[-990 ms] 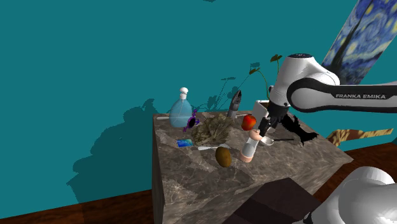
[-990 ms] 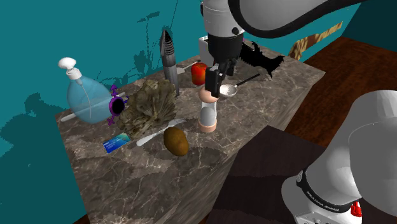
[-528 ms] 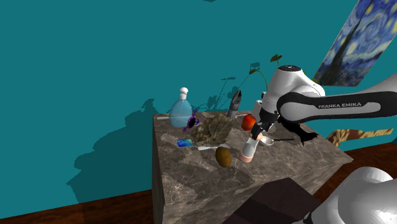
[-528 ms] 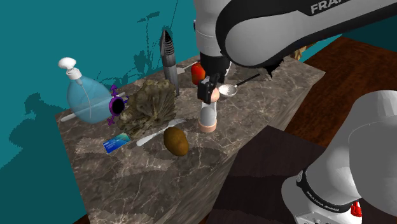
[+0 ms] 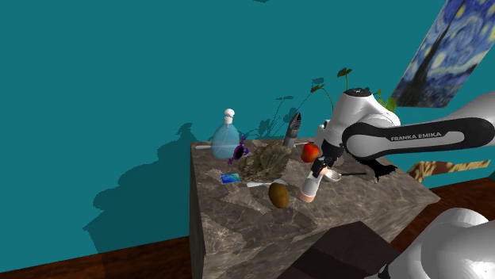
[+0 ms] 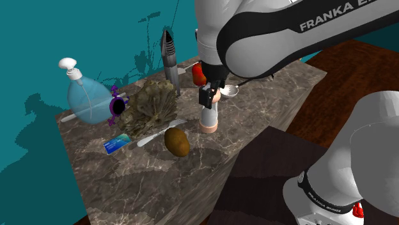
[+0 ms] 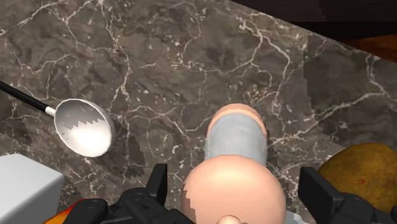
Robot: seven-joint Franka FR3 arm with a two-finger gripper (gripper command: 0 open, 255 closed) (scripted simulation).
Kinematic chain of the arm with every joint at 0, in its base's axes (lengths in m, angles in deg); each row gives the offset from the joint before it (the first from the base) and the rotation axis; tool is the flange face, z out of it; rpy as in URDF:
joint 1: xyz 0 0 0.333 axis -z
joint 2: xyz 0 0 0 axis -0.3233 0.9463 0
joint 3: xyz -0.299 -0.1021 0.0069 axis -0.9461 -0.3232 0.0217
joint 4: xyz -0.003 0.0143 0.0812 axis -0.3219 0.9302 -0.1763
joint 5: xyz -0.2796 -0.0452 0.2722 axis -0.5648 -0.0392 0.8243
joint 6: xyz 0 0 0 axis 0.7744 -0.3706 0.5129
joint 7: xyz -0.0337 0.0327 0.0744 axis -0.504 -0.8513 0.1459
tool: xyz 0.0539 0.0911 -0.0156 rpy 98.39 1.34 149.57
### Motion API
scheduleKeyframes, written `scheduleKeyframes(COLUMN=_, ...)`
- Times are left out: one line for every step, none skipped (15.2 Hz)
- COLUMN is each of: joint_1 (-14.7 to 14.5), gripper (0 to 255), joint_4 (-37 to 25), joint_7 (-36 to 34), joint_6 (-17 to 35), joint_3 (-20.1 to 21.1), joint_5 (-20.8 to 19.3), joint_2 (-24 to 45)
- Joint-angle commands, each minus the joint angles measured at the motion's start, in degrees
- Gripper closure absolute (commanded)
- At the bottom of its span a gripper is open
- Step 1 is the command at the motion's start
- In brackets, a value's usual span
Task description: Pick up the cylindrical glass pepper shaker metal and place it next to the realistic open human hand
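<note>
Because the pepper shaker [image 6: 208, 118] stands upright on the marble table [image 6: 256, 108] between the potato [image 6: 177, 141] and the ladle [image 7: 83, 127], the gripper [image 7: 235, 182] hangs straight above it, fingers spread wide either side of its rounded cap, not yet clasping.

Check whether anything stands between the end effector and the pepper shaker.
Nothing visible does. The open end effector straddles the rounded top of the pepper shaker without touching it; the ladle and the potato lie off to the sides.
</note>
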Motion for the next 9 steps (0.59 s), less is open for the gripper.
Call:
scheduleKeyframes(joint_1=0.0, gripper=0, joint_4=0.03, joint_7=-0.01, joint_6=0.04, joint_3=0.0, joint_5=-0.01, joint_2=0.0)
scheduleKeyframes(joint_1=0.0, gripper=0, joint_4=0.03, joint_7=-0.01, joint_6=0.04, joint_3=0.0, joint_5=-0.01, joint_2=0.0)
scheduleKeyframes(joint_1=0.0, gripper=0, joint_4=0.02, joint_7=-0.01, joint_6=0.03, joint_3=0.0, joint_5=0.0, joint_2=0.0)
scheduleKeyframes(joint_1=0.0, gripper=255, joint_4=0.02, joint_7=-0.01, joint_6=0.03, joint_3=0.0, joint_5=0.0, joint_2=0.0)
scheduleKeyframes(joint_1=0.0, gripper=255, joint_4=0.02, joint_7=-0.01, joint_6=0.03, joint_3=0.0, joint_5=0.0, joint_2=0.0)
scheduleKeyframes(joint_1=0.0, gripper=255, joint_4=0.02, joint_7=-0.01, joint_6=0.02, joint_3=0.0, joint_5=0.0, joint_2=-0.01)
scheduleKeyframes(joint_1=0.0, gripper=255, joint_4=0.03, joint_7=-0.01, joint_6=0.03, joint_3=0.0, joint_5=0.0, joint_2=0.0)
scheduleKeyframes(joint_1=0.0, gripper=255, joint_4=0.03, joint_7=-0.01, joint_6=0.03, joint_3=0.0, joint_5=0.0, joint_2=-0.01)
scheduleKeyframes(joint_1=0.0, gripper=255, joint_4=0.04, joint_7=-0.01, joint_6=0.03, joint_3=0.0, joint_5=0.0, joint_2=-0.01)
